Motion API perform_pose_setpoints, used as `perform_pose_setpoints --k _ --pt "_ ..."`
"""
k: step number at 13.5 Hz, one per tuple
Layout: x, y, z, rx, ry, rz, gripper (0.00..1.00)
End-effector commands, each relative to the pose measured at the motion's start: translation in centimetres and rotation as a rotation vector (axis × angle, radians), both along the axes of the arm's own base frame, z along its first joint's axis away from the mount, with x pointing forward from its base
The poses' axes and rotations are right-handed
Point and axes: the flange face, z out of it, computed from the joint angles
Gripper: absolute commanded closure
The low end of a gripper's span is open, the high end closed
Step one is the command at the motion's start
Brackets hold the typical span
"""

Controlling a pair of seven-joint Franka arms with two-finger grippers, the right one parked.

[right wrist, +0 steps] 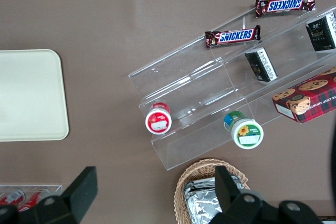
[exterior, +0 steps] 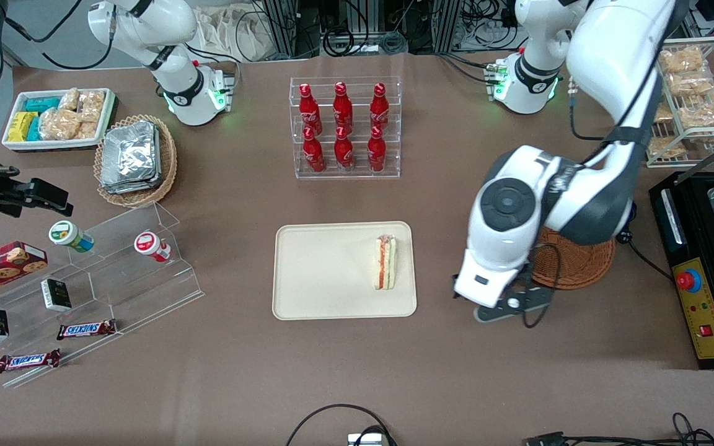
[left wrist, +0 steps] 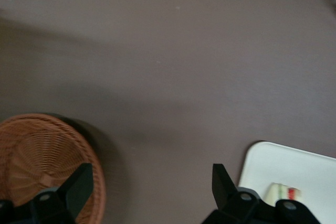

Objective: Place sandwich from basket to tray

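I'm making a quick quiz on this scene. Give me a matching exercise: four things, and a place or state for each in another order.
1 sandwich
2 basket
3 pincer
4 tray

a open, above bare table between basket and tray
b lying on the tray
c partly under the working arm
d in front of the bottle rack

Pairs: 1-b, 2-c, 3-a, 4-d

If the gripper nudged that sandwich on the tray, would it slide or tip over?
The sandwich stands on a narrow edge on the tray, so it likely tips. Soft bread probably squashes. The gripper hangs open over bare table between the basket and tray.
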Motion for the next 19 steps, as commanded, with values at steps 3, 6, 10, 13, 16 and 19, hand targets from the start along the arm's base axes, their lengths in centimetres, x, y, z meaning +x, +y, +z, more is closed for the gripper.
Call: perform_pose_setpoints --k 3,6,10,13,16,19 --pt "-1.0 5.6 3.4 0.037 0.071 -0.019 0.00" --pt "-2.5 9.8 6.9 0.017 0.125 -0.125 0.00" --pt "-4.6 17.3 11.2 -0.048 0.135 -0.187 0.00" --pt "-6.7 21.4 14.6 -0.088 0.126 -0.242 0.00" --pt "-8.5 22.7 17.8 -0.100 0.089 -0.270 0.00" --pt "-10.6 23.1 20.4 -0.147 0.084 -0.254 0.00"
